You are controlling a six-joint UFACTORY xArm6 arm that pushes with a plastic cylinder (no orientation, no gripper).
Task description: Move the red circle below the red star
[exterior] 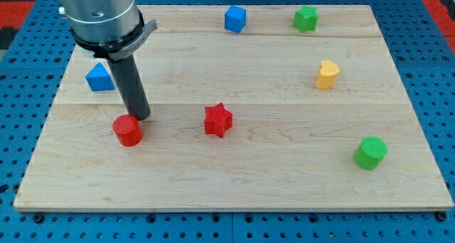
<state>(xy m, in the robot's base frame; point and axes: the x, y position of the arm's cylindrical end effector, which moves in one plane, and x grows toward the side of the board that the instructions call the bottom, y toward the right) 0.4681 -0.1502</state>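
Observation:
The red circle lies on the wooden board at the view's lower left. The red star lies to its right, near the board's middle, at about the same height in the view. My tip rests on the board just above and to the right of the red circle, touching or nearly touching its upper right edge. The dark rod rises from there to the arm's grey body at the view's top left.
A blue triangular block lies left of the rod. A blue cube and a green star lie along the top. A yellow heart is at the right, a green cylinder at the lower right. The board's edge runs along the bottom.

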